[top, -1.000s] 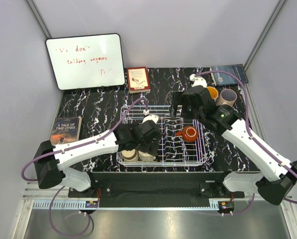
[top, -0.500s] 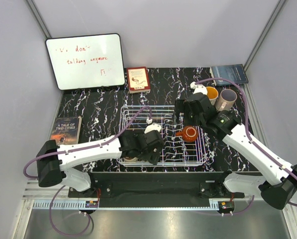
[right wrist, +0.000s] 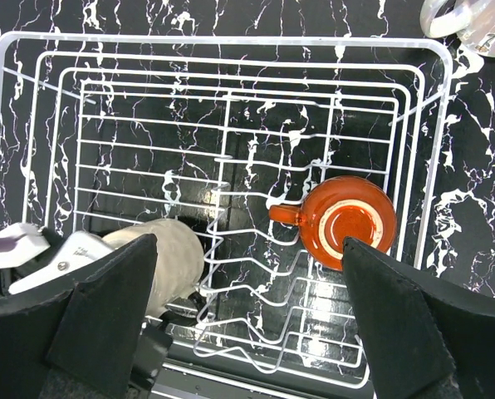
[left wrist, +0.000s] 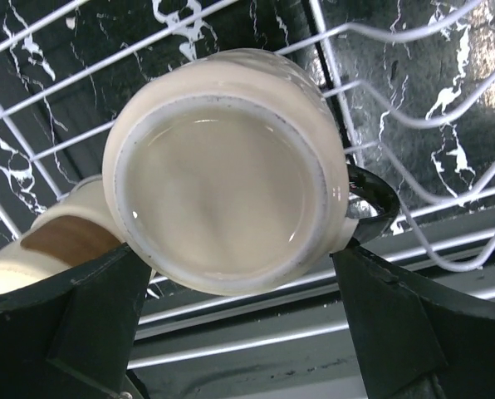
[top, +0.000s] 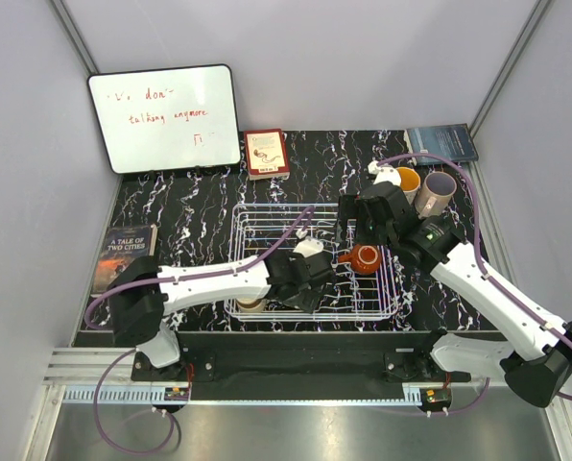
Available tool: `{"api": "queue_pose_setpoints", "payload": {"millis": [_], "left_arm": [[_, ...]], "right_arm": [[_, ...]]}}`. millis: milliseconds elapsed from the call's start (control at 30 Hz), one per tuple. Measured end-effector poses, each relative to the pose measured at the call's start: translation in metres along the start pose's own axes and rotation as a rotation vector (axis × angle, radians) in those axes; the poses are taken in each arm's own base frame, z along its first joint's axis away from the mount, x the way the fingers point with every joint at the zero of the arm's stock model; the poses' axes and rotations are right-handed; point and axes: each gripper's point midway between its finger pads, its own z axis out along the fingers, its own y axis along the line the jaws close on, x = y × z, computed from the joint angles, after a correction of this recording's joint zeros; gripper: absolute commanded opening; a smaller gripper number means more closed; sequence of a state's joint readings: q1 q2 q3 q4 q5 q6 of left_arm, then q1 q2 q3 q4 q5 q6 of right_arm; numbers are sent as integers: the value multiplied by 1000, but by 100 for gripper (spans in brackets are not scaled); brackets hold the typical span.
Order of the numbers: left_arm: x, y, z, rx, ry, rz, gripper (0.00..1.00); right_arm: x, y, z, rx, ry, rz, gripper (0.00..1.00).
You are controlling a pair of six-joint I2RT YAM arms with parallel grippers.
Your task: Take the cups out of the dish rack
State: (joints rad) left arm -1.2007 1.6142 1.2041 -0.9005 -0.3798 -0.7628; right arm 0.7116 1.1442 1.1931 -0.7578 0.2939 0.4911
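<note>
- Swung rightward along the near rail of the dish rack [right wrist: 231, 38] over the past second, your left pincer [left wrist: 231, 266] now straddles an upturned cream cup [left wrist: 227, 170], whose base faces the wrist camera.
- Its jaws stand spread, one on each side of that cup; whether the pads touch it you cannot tell. The cup sits in the rack's near-left part, a second cream cup [left wrist: 40, 249] just beside it.
- Your right pincer [right wrist: 247, 245] hangs released and empty above the rack, with the reddish-brown cup [right wrist: 347, 226] below it on the rack's right side.
- Step in hand, by the look of it: taking the cream cup. The next move likely calls for closing squarely on its wall, then lifting it clear of the wires to the desk [top: 190, 206].
</note>
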Motion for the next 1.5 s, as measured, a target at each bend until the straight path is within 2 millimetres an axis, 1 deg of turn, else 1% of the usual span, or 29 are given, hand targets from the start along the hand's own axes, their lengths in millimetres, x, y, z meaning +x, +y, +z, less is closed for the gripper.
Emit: {"api": "queue_pose_setpoints", "payload": {"millis": [133, 233, 300, 533, 633, 767, 900, 1033, 1067, 1167, 1267, 1333, 1433, 1500], "left_arm": [[-6, -1, 6, -16, -5, 2, 93], [-10, 5, 8, -23, -4, -9, 93], [-17, 13, 11, -33, -7, -33, 93], [-55, 48, 17, -43, -61, -180, 92], [-64, 57, 19, -46, -77, -209, 92], [-66, 55, 14, -25, -84, -211, 90], [-72, 51, -2, 14, -124, -237, 89], [-86, 42, -23, 57, -179, -278, 88], [-93, 38, -29, 68, -198, -297, 88], [-107, 33, -35, 57, -220, -356, 87], [-117, 32, -28, 3, -210, -432, 85], [-118, 33, -17, -45, -178, -472, 84], [-113, 37, 0, -123, -121, -514, 82], [-108, 41, 6, -161, -93, -533, 81]], "right_arm": [[2, -1, 0, 2, 3, -2, 100], [4, -2, 0, 5, 7, -4, 100], [4, -2, 0, 5, 8, -4, 100], [5, -3, 1, 6, 9, -4, 100], [5, -3, 1, 6, 9, -4, 100], [5, -3, 1, 6, 9, -4, 100], [5, -3, 1, 6, 9, -4, 100], [5, -3, 1, 8, 11, -5, 100], [5, -3, 2, 8, 11, -5, 100], [6, -3, 3, 10, 15, -7, 100], [6, -3, 4, 12, 18, -13, 100], [7, -3, 4, 12, 19, -18, 100], [7, -4, 4, 13, 19, -27, 100], [7, -4, 4, 13, 19, -32, 100]]}}
